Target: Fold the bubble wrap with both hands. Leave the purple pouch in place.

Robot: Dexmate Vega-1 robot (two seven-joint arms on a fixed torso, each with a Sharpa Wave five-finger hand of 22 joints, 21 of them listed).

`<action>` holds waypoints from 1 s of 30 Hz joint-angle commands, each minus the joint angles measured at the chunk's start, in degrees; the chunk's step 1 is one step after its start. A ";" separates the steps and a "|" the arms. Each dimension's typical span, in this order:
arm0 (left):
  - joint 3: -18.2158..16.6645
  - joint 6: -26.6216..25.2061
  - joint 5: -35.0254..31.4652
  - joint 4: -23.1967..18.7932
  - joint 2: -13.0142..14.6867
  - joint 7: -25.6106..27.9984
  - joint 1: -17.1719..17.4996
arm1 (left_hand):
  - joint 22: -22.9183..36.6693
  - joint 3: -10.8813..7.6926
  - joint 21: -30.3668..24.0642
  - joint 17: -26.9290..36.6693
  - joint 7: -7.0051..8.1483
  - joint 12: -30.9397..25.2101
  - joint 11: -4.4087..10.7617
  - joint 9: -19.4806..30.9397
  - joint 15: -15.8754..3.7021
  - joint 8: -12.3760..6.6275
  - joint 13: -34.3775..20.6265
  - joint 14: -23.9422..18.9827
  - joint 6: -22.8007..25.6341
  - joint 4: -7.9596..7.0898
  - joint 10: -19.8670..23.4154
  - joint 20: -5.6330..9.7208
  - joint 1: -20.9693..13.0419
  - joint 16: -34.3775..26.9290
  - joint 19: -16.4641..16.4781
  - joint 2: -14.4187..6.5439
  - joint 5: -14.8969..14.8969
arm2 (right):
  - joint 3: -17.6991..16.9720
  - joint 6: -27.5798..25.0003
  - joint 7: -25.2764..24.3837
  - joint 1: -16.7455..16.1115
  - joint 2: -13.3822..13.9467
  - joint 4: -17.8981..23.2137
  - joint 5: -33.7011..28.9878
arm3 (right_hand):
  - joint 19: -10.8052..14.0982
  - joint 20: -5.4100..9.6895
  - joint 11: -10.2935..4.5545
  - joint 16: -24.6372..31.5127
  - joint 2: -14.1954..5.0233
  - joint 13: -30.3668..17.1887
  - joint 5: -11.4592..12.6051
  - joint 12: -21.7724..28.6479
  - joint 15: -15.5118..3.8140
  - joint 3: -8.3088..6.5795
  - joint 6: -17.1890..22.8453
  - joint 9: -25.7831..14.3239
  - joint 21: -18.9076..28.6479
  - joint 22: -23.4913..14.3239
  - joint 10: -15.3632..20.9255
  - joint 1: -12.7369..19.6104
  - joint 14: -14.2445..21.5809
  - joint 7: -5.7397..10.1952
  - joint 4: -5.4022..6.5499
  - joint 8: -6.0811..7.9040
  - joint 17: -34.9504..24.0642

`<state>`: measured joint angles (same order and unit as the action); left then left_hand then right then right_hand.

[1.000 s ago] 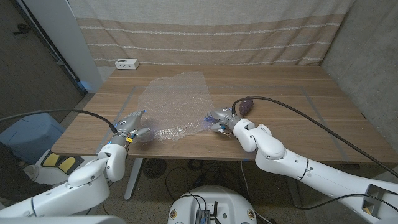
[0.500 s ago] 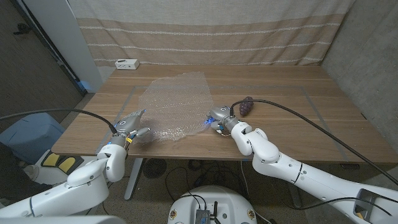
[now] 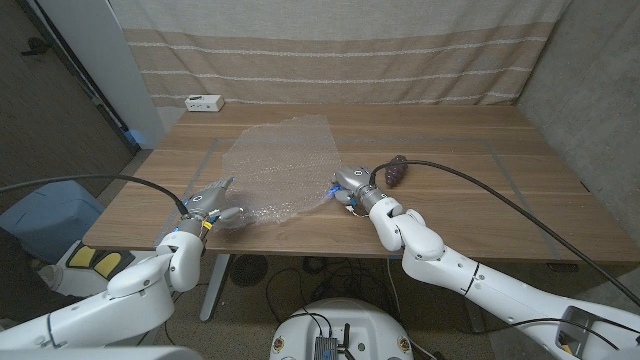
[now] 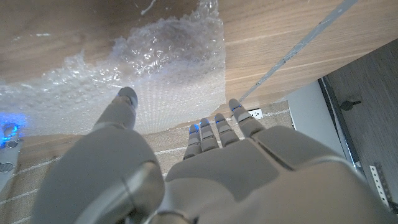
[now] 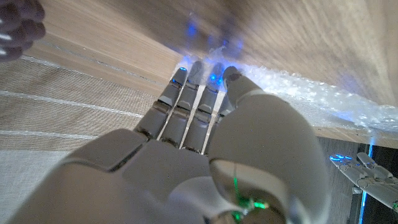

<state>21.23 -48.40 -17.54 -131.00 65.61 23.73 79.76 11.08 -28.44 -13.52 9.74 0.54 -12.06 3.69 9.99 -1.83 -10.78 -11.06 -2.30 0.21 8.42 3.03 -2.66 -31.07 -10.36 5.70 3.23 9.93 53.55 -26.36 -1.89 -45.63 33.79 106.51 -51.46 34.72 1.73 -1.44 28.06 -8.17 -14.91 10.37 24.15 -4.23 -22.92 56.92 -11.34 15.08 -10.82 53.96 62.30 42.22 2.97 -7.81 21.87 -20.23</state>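
Left hand [image 3: 208,203] — fingers apart, holding nothing — and right hand, closing, at the bubble wrap [image 3: 277,165] near edge.

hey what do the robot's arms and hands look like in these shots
Both arms are glossy white, rounded shells with a black cable running along each. The left hand and right hand are grey metallic with segmented fingers. Small blue lights glow at the right hand's fingertips.
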 commanded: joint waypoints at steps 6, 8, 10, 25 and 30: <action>6.13 -0.98 -3.75 0.75 1.16 -2.77 -4.74 | 0.03 1.19 0.23 0.30 0.35 0.09 -0.28 0.22 0.26 0.29 -0.22 0.65 -1.19 0.64 -0.48 -1.01 -0.72 -0.06 -0.19 2.50 1.30 | -3.37 -1.20 -9.47 -0.38 -4.89 -2.78 4.71 | 0.98 -1.25 0.63 0.95 -0.67 -0.65 -0.03 1.41 -6.39 -0.03 1.58 -0.32 0.87 -0.21 2.16 -0.07 3.07 -0.73 -0.16 0.54 -0.22; 7.26 -1.58 -4.85 0.86 1.14 -3.32 -5.64 | 0.03 1.28 0.22 0.30 0.47 0.10 -0.30 0.23 0.32 0.36 -0.22 0.57 -1.57 0.79 -0.54 -1.07 -1.08 -0.10 -0.11 2.72 1.49 | -3.55 -1.62 -10.08 -0.41 -5.33 -2.59 5.39 | 1.23 -1.45 0.59 1.15 -0.66 -0.80 -0.01 1.86 -6.24 -0.10 1.83 -0.31 1.01 -0.23 2.95 -0.07 3.95 -0.88 -0.22 0.57 -0.26; 8.50 -2.21 -6.13 1.00 1.08 -3.90 -6.53 | 0.03 1.37 0.19 0.30 0.55 0.08 -0.12 0.23 0.39 0.45 -0.22 0.47 -2.02 0.93 -0.53 -1.05 -1.48 -0.15 0.05 2.94 1.69 | -3.59 -2.00 -10.89 -0.40 -5.78 -2.60 5.85 | 1.85 -1.50 0.57 1.14 -0.61 -0.93 0.02 2.12 -6.17 -0.23 2.14 -0.30 1.30 -0.26 3.28 0.06 4.33 -1.07 -0.38 0.63 -0.27; 13.65 -5.26 -12.55 3.31 -3.46 -3.17 -9.48 | 0.15 2.11 1.08 0.50 3.71 -0.43 0.72 0.25 0.30 -0.30 -0.27 -3.86 -2.92 1.26 0.47 -3.40 -8.01 -1.26 -1.72 3.77 3.47 | -2.85 -6.15 -17.65 -0.31 -8.69 -2.59 6.42 | 4.12 -1.85 1.25 1.46 0.28 -1.78 0.06 4.16 -5.33 -1.05 4.26 -0.15 2.65 -0.50 6.23 0.58 8.34 -2.26 -1.29 0.87 -0.30; 15.76 -3.55 -14.62 5.07 -5.31 -2.30 -10.45 | 0.23 2.32 0.22 0.57 3.79 -1.04 1.04 0.28 -0.40 -0.86 -0.28 -6.00 -1.21 1.02 2.28 -2.64 -9.55 -1.67 0.36 3.28 3.44 | -2.59 -5.42 -18.69 0.02 -8.33 -2.41 7.07 | 4.37 -1.92 1.26 1.40 0.51 -1.95 0.04 4.39 -5.30 -1.20 4.46 -0.12 2.84 -0.53 6.40 0.60 8.89 -2.36 -1.39 0.81 -0.29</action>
<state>33.38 -52.91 -28.10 -128.34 63.51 19.97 71.19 11.08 -26.33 -12.64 10.02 4.25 -12.34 4.49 9.99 -1.86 -11.04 -11.05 -6.68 -2.20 9.59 4.13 -5.64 -39.06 -11.47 4.53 6.69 13.21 50.31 -31.17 -17.03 -46.07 26.33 104.01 -45.27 38.51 0.00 -0.10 29.06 -7.90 -16.64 10.37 28.18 -6.66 -23.91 59.80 -11.35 17.69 -11.08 59.79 62.53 50.58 1.95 -9.10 22.31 -20.35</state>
